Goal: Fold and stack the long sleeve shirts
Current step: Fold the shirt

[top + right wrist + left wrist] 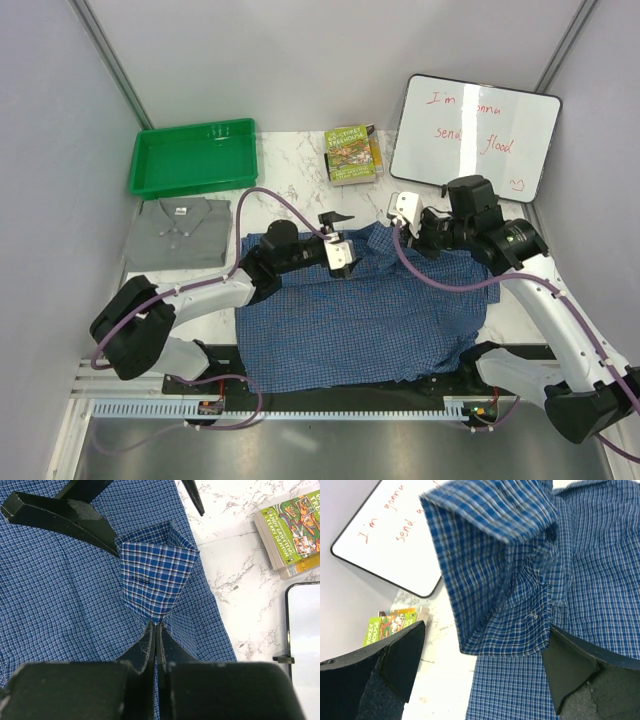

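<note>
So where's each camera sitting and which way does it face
Top external: above, behind the arms, looking down on the white marble table and blue checked cloth shirt; both arms show.
Left wrist: looking along the open left fingers at the shirt's lifted fold.
Right wrist: looking down past the shut right fingers pinching that fold; left fingers show too.
Shared: both wrist views catch the green paperback book.

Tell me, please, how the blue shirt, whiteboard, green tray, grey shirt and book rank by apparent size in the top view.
1. blue shirt, spread out, clearly largest
2. whiteboard
3. green tray and grey shirt: too alike to rank
4. book, smallest
</note>
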You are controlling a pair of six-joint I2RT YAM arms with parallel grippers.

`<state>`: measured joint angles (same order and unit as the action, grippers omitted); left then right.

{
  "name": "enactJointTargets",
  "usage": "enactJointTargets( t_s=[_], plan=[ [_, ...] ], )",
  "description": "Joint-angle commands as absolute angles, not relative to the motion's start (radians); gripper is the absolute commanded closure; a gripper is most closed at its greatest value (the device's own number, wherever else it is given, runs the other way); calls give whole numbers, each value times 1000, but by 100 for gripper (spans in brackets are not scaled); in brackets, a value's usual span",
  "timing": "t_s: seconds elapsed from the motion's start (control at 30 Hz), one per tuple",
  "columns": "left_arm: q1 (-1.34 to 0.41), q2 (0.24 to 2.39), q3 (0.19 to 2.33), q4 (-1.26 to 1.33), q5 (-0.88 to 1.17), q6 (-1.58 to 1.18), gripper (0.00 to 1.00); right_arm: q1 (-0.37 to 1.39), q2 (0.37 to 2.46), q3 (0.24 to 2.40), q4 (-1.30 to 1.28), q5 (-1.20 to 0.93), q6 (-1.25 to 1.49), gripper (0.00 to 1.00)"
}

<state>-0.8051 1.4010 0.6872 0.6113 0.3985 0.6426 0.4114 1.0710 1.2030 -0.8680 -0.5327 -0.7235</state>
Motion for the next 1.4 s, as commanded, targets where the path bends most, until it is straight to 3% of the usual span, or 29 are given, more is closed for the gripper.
enactJointTargets(
  t_s=[0.0,0.07,0.17,0.37,0.43,0.47,0.53,0.6,0.67,0.73,0.8,0.97,1.2,1.37],
  plan=[
    [-825,1402,741,680,425,598,0,422,1040,1192,-859,-549,-753,100],
    [-831,1404,756,677,423,598,0,423,1035,1192,-865,-551,-761,100],
    [-836,1416,778,650,440,597,8,426,1026,1187,-865,-557,-765,100],
    [-836,1408,802,595,517,606,32,429,1012,1178,-884,-563,-784,100],
    [-838,1401,813,530,561,612,63,431,1003,1177,-882,-563,-788,100],
    [-838,1391,839,491,578,618,85,433,1000,1177,-882,-563,-790,100],
    [-838,1376,867,363,626,618,98,433,993,1177,-877,-549,-785,95],
    [-839,1339,920,223,679,653,98,433,986,1178,-885,-526,-778,58],
    [-839,1286,966,31,770,705,98,433,962,1164,-879,-435,-747,33],
    [-859,1250,989,-91,843,729,98,431,918,1146,-879,-376,-707,30],
    [-908,1214,1015,-240,876,771,98,426,867,1103,-865,-281,-684,20],
    [-1031,1207,1043,-363,870,762,98,420,732,1049,-851,-111,-618,8],
    [-1132,1276,1112,-405,870,713,98,405,724,1048,-812,47,-578,3],
    [-1172,1315,1132,-454,818,654,98,359,697,1055,-741,19,-675,2]
  ],
)
